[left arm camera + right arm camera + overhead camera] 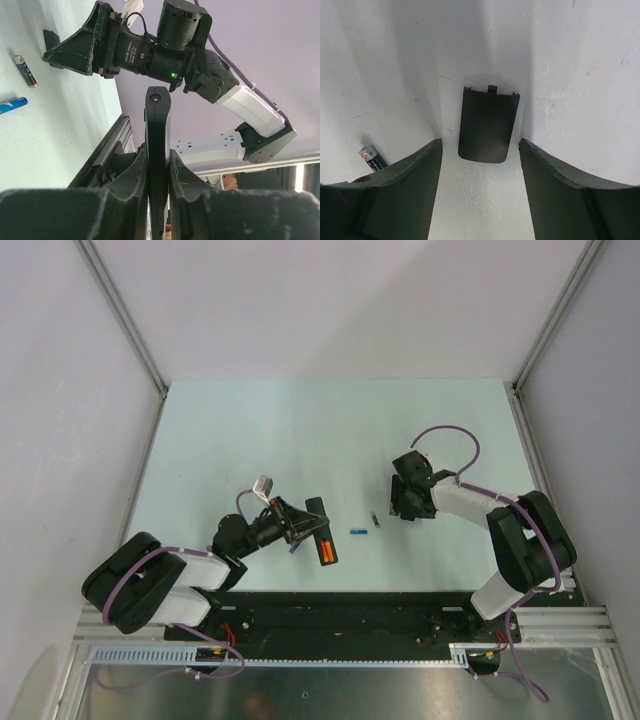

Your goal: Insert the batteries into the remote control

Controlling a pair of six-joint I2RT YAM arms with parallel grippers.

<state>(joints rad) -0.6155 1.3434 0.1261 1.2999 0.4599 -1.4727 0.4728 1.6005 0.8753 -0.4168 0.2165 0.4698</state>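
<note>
The left gripper [158, 161] is shut tight on the long, thin black plastic remote control [158, 120]. The two tiny orange-red batteries [326, 552] sit side by side in the slot at its near end. A bit farther out, a small blue cylinder [356, 532] and a small dark grey battery [376, 519] lie on the pale green table [250, 440] between the arms. Farther still, the right gripper [480, 145] is open, one finger on each side of a flat dark grey plastic lid [487, 125] lying on the table.
</note>
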